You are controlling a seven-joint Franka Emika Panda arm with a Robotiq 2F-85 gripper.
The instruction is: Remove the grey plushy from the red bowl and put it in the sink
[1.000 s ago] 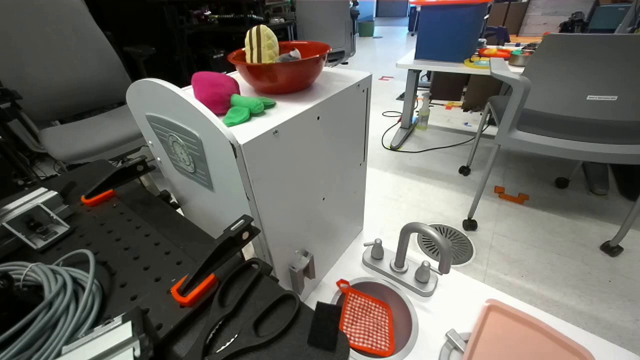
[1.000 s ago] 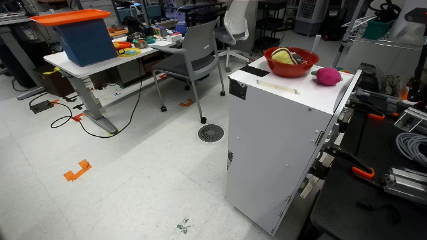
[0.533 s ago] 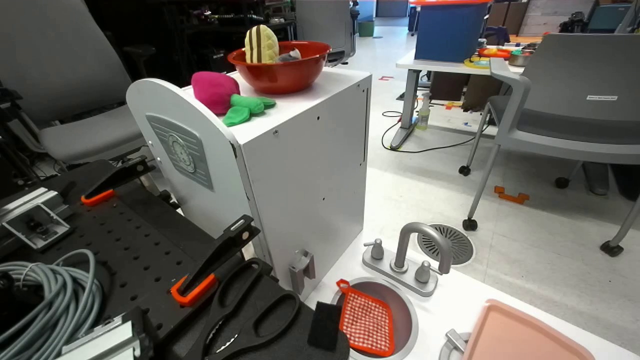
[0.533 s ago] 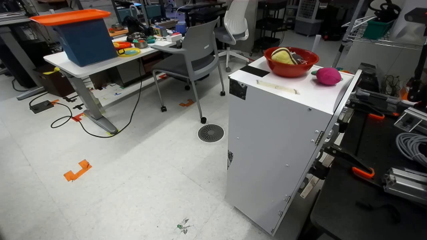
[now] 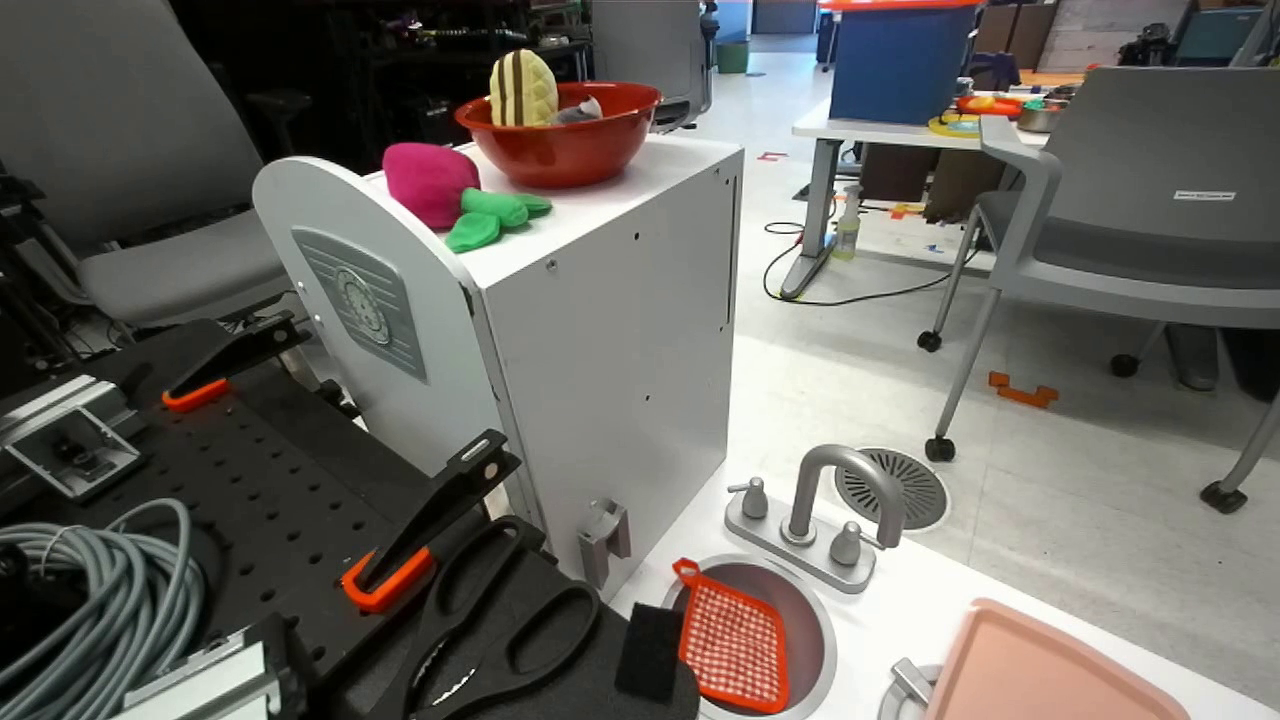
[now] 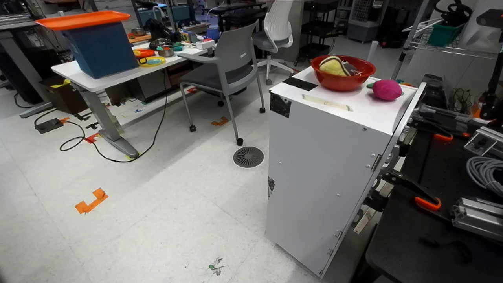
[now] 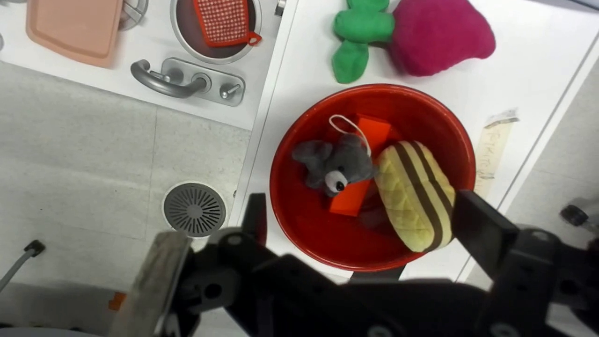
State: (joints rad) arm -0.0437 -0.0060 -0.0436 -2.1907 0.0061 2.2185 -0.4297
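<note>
The claw (image 7: 362,215), dull black and hard-edged, is released, its fingers spread wide. Beyond its gap sits the glossy red bowl (image 7: 304,215), round with a flared rim. The plushy (image 7: 334,164) is in the bowl, slightly left of the gap's middle in the wrist view: soft grey fabric, pale muzzle, black nose, thin white cord loop. It lies over a straight orange-red bar (image 7: 351,201). Nearer the claw's right-hand finger there lies the yellow toy (image 7: 412,196), oblong, quilted, brown-striped. Farther ahead of the claw is a pink plush (image 7: 440,37) with stubby green leaves. Ahead and leftward are the sink (image 7: 187,28), a round grey basin with an orange-red perforated utensil inside, a curved grey tap (image 7: 171,89) and a smooth pink tray (image 7: 75,28).

Ahead and rightward, a tape strip (image 7: 496,150) bears handwriting; "KIT" can be made out, the rest is unclear. In an exterior view, a grey chair (image 5: 1110,160) carries a white label (image 5: 1204,195) too small to read.
</note>
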